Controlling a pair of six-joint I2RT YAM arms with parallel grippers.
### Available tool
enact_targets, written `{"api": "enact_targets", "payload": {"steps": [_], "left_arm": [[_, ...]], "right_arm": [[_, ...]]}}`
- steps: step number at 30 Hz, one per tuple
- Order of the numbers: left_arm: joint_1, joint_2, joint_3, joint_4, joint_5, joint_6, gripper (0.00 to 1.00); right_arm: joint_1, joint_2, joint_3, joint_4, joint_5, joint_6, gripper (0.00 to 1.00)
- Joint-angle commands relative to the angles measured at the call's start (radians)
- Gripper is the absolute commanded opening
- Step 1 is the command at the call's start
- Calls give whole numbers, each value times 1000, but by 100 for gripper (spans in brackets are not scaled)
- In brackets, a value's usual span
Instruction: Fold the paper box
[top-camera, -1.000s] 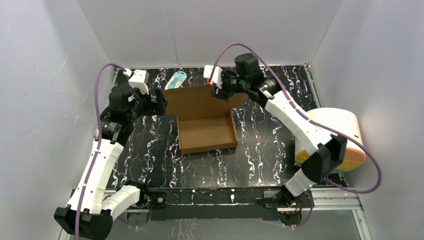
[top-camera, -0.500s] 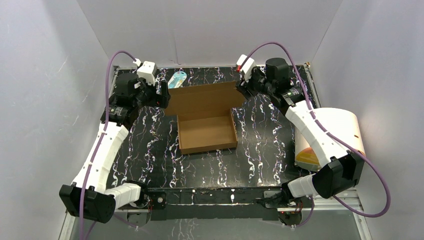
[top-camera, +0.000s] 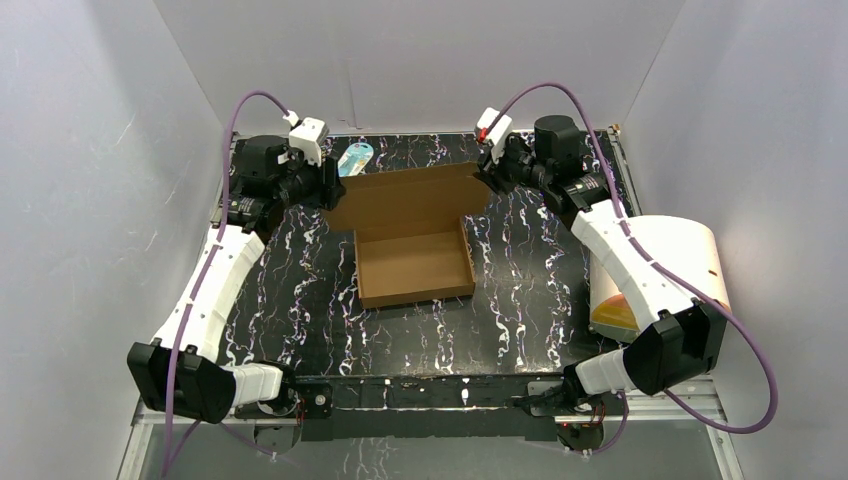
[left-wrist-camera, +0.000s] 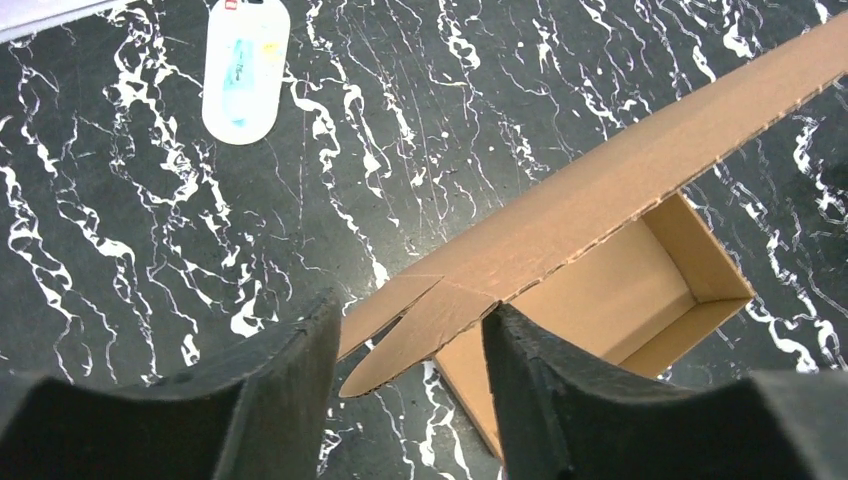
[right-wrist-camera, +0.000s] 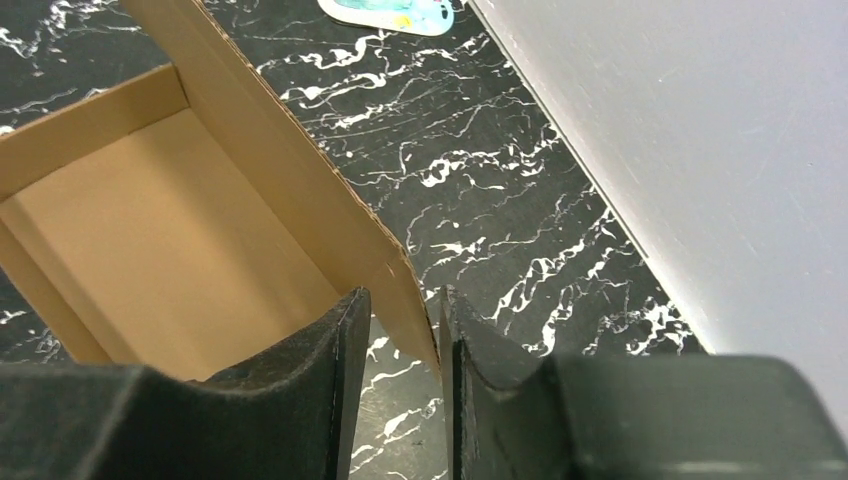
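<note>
The paper box (top-camera: 415, 265) is brown cardboard, a shallow open tray with its lid flap (top-camera: 405, 200) standing up along the far side. My left gripper (top-camera: 328, 190) is at the flap's left end. In the left wrist view it (left-wrist-camera: 410, 305) is open, the flap's slit corner tabs (left-wrist-camera: 420, 320) lying between its fingers with a gap on the left side. My right gripper (top-camera: 487, 178) is at the flap's right end. Seen from the right wrist, it (right-wrist-camera: 403, 295) straddles the flap's corner (right-wrist-camera: 400, 290) with narrow jaws, a sliver of table showing beside the cardboard.
A small white-and-blue oval item (top-camera: 353, 158) lies on the black marbled table (top-camera: 300, 300) behind the flap's left end. A cream cylinder with an orange base (top-camera: 665, 275) lies on its side at the right edge. White walls close in on three sides.
The right gripper moved from nearer the middle of the flap's top edge to its right end. The left gripper moved back along the flap's left end. Both pairs of jaws have narrowed.
</note>
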Motion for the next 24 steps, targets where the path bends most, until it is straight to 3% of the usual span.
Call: {"api": "enact_targets", "payload": {"steps": [1,6,9,12,18,21,24], "left_arm": [[5,-15,42,-18,33,0,45],[4,-28,48,-23,14,-60,14],[0,-35,45,-24,1,-120,3],[-10,-43,38,-24,-53,-188,0],[-63,-54,11,-4,-186,-321,0],[-122,-44,5,17,-310,-376,0],[-196,-24,1,49,-455,-431,3]], "right_arm": [[-4,3,7,56,-50,42,36],[-3,-2,14,60,-30,129,21],[3,-12,3,85,-13,208,11],[32,-25,-7,101,73,280,6],[147,-18,-14,106,399,377,5],[219,18,5,103,640,454,5],[261,53,22,123,752,549,5]]}}
